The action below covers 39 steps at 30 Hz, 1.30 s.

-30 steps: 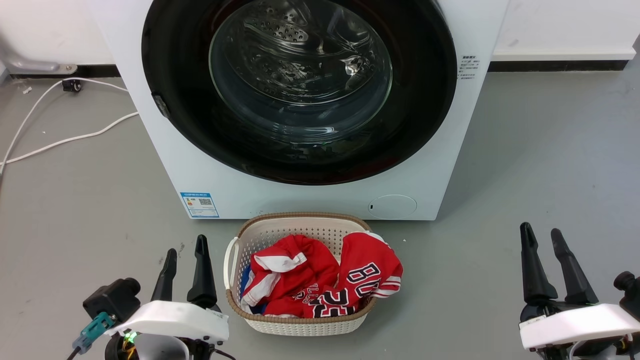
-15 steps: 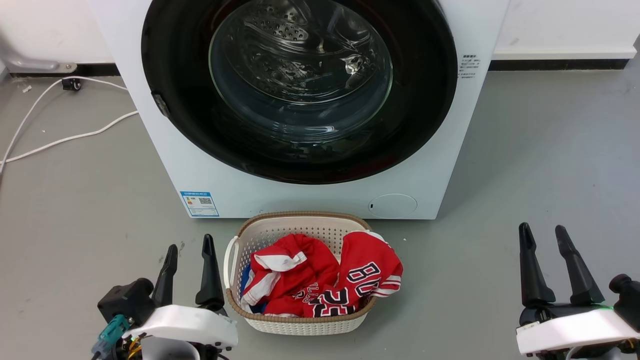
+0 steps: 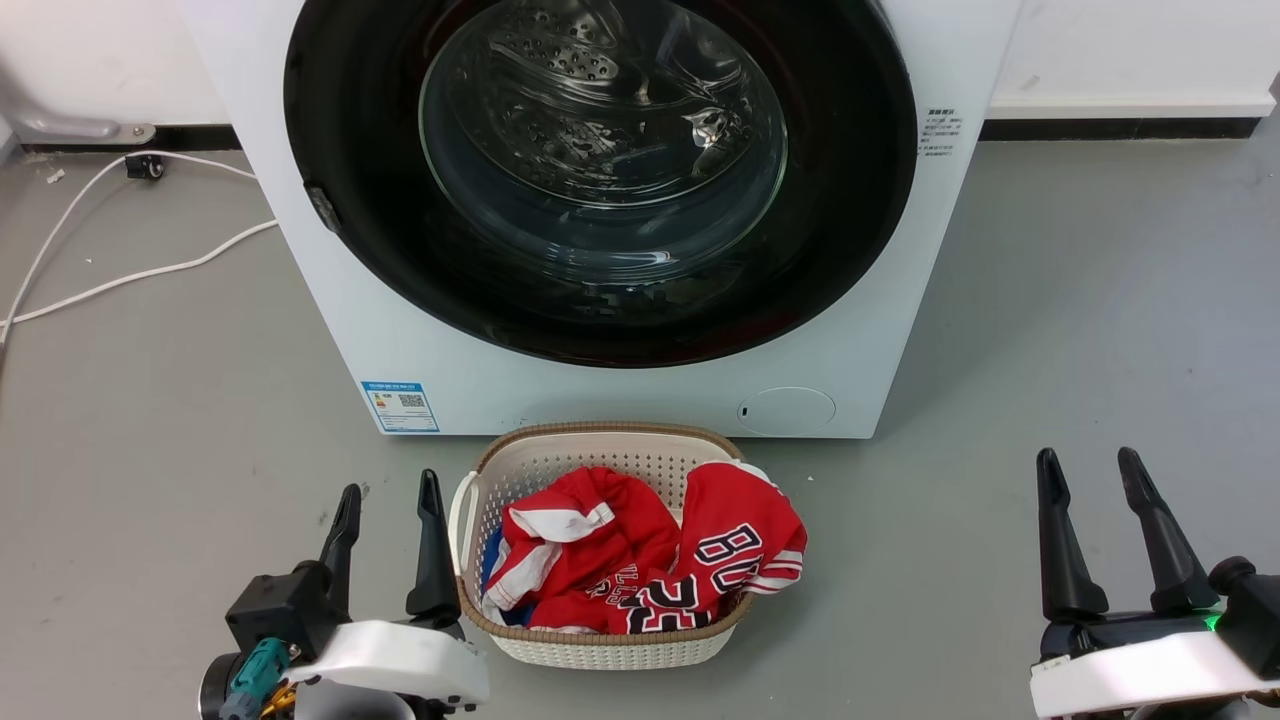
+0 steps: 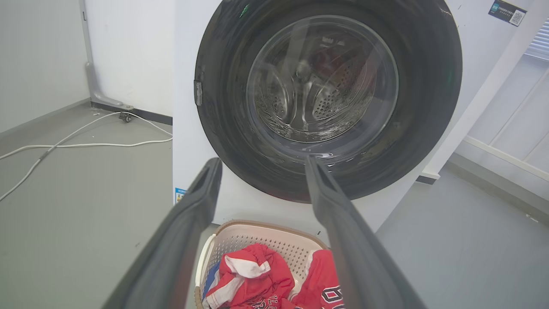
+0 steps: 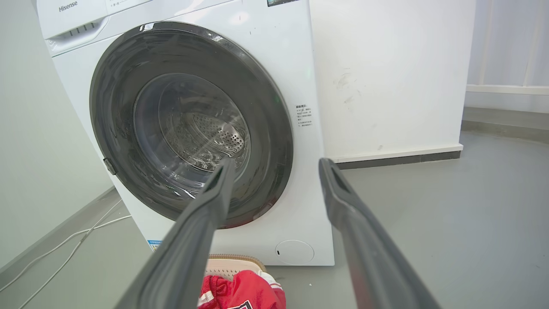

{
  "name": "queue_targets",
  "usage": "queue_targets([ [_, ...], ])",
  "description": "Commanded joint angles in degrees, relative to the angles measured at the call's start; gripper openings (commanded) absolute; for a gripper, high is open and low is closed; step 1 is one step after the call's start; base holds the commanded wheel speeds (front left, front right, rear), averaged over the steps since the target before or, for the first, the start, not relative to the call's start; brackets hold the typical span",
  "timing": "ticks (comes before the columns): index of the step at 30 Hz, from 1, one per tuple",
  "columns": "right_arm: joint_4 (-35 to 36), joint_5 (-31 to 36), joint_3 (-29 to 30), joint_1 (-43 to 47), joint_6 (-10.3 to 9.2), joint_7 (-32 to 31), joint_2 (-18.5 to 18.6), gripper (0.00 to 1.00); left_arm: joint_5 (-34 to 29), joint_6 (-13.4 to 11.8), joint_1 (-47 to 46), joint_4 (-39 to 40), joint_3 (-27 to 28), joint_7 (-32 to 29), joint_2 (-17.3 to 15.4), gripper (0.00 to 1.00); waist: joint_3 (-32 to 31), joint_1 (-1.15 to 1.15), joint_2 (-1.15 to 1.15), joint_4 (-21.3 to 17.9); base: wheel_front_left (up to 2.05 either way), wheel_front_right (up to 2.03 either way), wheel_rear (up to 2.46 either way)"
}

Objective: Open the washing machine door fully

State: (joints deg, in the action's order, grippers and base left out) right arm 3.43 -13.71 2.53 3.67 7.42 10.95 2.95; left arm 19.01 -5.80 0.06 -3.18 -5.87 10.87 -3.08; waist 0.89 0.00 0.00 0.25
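The washing machine (image 3: 420, 330) is a white front-loader standing on the grey floor. The washing machine door (image 3: 830, 200) is a glossy black disc with a clear glass bowl, and it lies flush against the machine's front. A small latch tab (image 3: 322, 208) sits on the door's left edge. My left gripper (image 3: 390, 484) is open at the lower left, low and well short of the door. My right gripper (image 3: 1087, 456) is open at the lower right, also clear of the machine. The door (image 4: 429, 86) faces the left gripper (image 4: 261, 163), and the door (image 5: 111, 107) stands ahead of the right gripper (image 5: 278, 164).
A cream laundry basket (image 3: 600, 652) holding red jerseys (image 3: 640, 560) sits on the floor right before the machine, between my arms and beside my left fingers. White cables (image 3: 130, 280) trail over the floor at the left. Bare grey floor spreads to the right of the machine.
My left gripper has shifted right, closer to the basket, and lower in the head view. Both finger pairs have stayed fully open. The door has not moved.
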Motion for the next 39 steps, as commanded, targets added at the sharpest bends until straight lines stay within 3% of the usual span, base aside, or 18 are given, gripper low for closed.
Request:
queue_targets([
  [1,0.75,1.42,0.03,0.28,0.1,0.54,-0.05,1.0,-1.4,-0.36,0.33,0.54,-0.22,0.61,-0.11,1.0,0.01,0.0,0.0,0.0,0.0,0.0,0.0],
  [26,3.0,7.65,-0.29,1.72,0.06,3.35,-0.11,1.0,-11.31,-1.34,1.29,0.19,-0.98,3.47,0.21,1.0,-0.05,0.0,0.0,0.16,0.0,0.0,0.0],
  [39,2.97,8.49,-0.41,2.21,0.06,4.27,-0.13,1.0,-13.23,-1.88,1.7,-0.36,-1.56,4.42,0.23,1.0,-0.27,0.0,0.0,0.2,0.0,0.0,0.0],
])
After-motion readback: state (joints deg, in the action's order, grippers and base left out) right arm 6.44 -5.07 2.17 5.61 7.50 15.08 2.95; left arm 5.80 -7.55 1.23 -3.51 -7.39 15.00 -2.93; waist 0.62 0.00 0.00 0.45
